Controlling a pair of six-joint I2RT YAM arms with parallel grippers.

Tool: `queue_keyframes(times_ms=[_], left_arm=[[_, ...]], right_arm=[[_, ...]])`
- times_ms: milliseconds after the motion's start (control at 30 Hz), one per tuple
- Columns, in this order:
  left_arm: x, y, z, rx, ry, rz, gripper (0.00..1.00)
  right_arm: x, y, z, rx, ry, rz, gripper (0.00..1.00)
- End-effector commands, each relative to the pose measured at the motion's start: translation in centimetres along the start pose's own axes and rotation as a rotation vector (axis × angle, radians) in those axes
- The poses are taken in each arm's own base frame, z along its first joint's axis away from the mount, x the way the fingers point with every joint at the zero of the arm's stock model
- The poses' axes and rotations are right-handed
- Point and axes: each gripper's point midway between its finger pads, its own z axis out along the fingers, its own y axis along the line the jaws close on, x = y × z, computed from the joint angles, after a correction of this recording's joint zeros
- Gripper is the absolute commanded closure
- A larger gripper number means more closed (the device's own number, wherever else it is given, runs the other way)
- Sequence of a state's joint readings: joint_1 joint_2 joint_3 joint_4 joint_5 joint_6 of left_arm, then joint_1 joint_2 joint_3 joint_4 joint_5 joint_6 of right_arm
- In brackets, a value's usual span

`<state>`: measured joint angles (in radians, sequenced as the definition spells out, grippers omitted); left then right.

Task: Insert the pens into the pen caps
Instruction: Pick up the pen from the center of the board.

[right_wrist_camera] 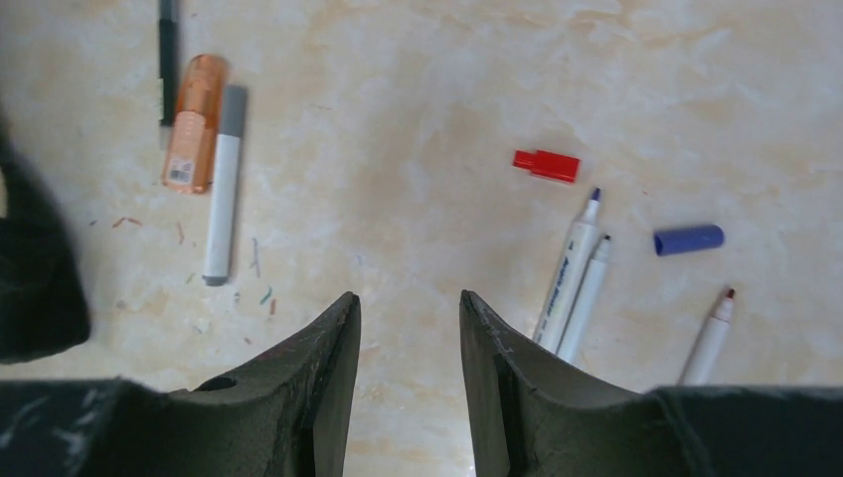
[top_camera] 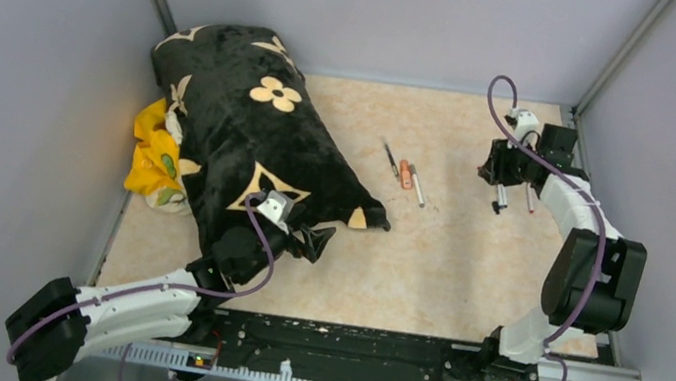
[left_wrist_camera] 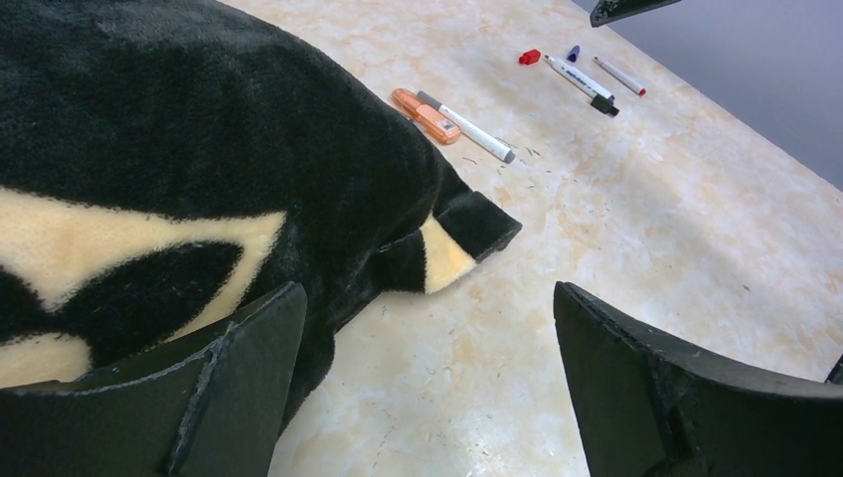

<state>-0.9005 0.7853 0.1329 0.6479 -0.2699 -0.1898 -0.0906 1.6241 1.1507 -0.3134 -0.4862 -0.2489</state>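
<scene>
**A:** How far along?

**B:** Barely begun, I'd say. The left gripper (left_wrist_camera: 427, 397) gapes wide and empty beside the black plush blanket. Mid-table lie the thin dark pen (right_wrist_camera: 167, 60), orange marker (right_wrist_camera: 194, 124) and grey-capped marker (right_wrist_camera: 224, 184).

**A:** And rightward?

**B:** The right gripper (right_wrist_camera: 408, 308) hangs part-open, holding nothing. Toward the right edge lie a loose red cap (right_wrist_camera: 547, 165), three bare-tipped white markers (right_wrist_camera: 569, 268) and a loose blue cap (right_wrist_camera: 688, 239).

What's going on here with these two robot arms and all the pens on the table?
Nothing is held at this point. The right gripper hovers with its jaws partly apart and empty above three uncapped white markers, a loose red cap and a blue cap. The left gripper, jaws wide open and empty, sits beside a black plush blanket. An orange marker, a white marker with a grey end and a thin dark pen lie together mid-table.
</scene>
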Motion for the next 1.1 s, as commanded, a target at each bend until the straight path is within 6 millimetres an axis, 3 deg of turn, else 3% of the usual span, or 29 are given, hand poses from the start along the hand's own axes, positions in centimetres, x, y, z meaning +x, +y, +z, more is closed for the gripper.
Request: queue_keyframes(times_ms=[0, 267, 533, 933, 1067], left_arm=[[-0.5, 0.2, 0.1, -0.011, -0.022, -0.010, 0.01], [-0.6, 0.3, 0.1, -0.014, -0.025, -0.013, 0.01], [-0.5, 0.3, 0.2, -0.016, -0.020, -0.011, 0.01], [-0.4, 0.2, 0.3, -0.015, -0.013, -0.009, 0.01], [-0.4, 0.2, 0.3, -0.016, -0.012, -0.009, 0.01]], right_arm=[[0.3, -3.5, -0.1, 0.162, 0.003, 0.004, 0.59], [2.9, -6.5, 0.7, 0.282, 0.098, 0.023, 0.61], [4.8, -7.1, 1.9, 0.283, 0.168, 0.034, 0.69], [6.1, -8.3, 2.5, 0.320, 0.214, 0.032, 0.71], [6.4, -8.4, 2.7, 0.312, 0.227, 0.036, 0.76]])
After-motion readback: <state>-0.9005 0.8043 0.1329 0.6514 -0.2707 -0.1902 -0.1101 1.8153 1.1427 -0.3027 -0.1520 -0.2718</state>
